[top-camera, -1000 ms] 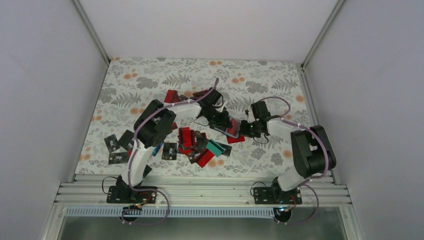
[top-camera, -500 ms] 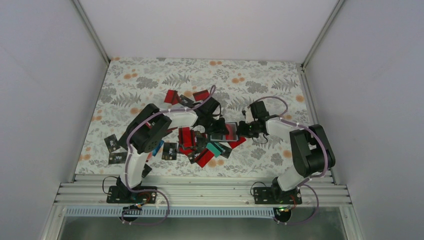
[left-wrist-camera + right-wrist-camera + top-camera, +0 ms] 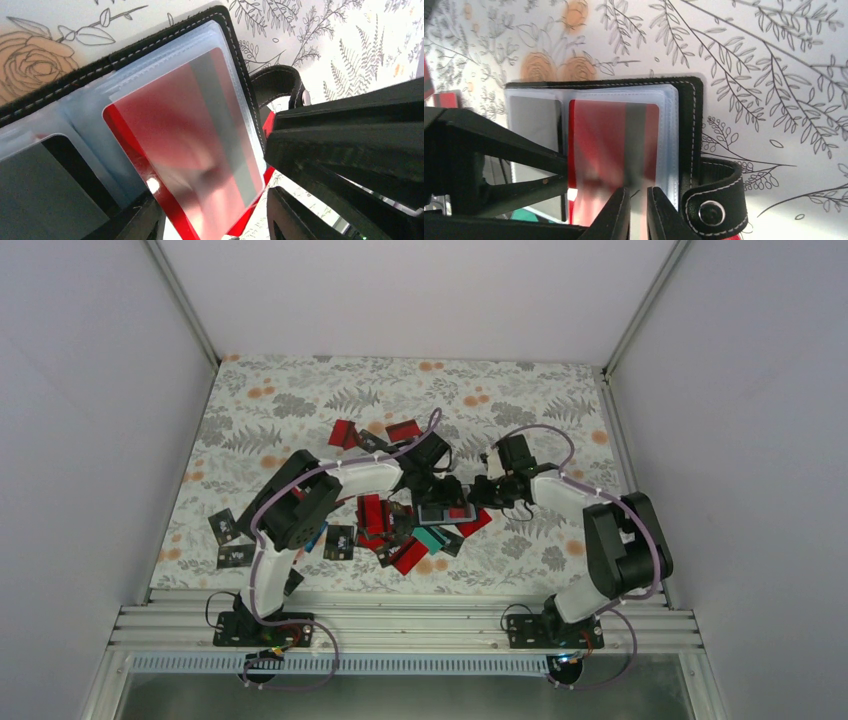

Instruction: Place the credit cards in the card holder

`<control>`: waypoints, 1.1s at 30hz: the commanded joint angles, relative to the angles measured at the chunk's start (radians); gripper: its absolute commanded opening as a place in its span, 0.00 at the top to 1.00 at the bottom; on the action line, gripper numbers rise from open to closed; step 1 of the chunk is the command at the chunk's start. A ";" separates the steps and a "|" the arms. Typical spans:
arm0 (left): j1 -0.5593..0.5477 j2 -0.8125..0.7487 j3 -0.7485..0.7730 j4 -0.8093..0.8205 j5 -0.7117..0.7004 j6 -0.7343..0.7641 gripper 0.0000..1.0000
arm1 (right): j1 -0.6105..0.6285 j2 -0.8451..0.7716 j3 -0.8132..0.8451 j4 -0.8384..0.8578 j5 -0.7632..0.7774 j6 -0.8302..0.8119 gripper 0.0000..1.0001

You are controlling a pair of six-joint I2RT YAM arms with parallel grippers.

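Open card holder (image 3: 687,115): right fingers (image 3: 616,217) slightly open above it; left fingers (image 3: 287,220) parted, released, flanking the red card (image 3: 200,145) inside.

Access straight down onto the card holder (image 3: 688,115) is blocked by both arms, which meet above it. The right claw (image 3: 638,212) is slightly open above its right side, and the left claw (image 3: 216,222), jaws apart, is set over the red card in its right half. To the left of the card holder and nearer, the worktop (image 3: 545,405) is cluttered with a heap of loose cards (image 3: 395,540). A few red cards (image 3: 345,432) lie beyond it to the left. Beyond and right of the card holder, bare worktop is left, bounded by the enclosure walls (image 3: 720,440).
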State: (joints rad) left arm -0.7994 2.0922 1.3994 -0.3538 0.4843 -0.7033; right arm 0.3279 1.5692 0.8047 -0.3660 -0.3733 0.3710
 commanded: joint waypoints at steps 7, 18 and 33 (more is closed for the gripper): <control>-0.017 -0.074 0.052 -0.205 -0.064 0.082 0.24 | -0.002 -0.079 0.032 -0.034 -0.103 0.005 0.78; -0.016 -0.096 0.139 -0.364 -0.217 0.158 0.39 | -0.033 -0.025 -0.007 0.019 -0.251 0.030 0.66; -0.015 -0.018 0.112 -0.288 -0.244 0.179 0.87 | -0.056 0.059 -0.040 0.044 -0.226 0.019 0.62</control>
State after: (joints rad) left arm -0.8143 2.0449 1.5146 -0.6659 0.2543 -0.5369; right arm 0.2798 1.6073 0.7715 -0.3428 -0.6258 0.3985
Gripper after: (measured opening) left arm 0.175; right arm 0.375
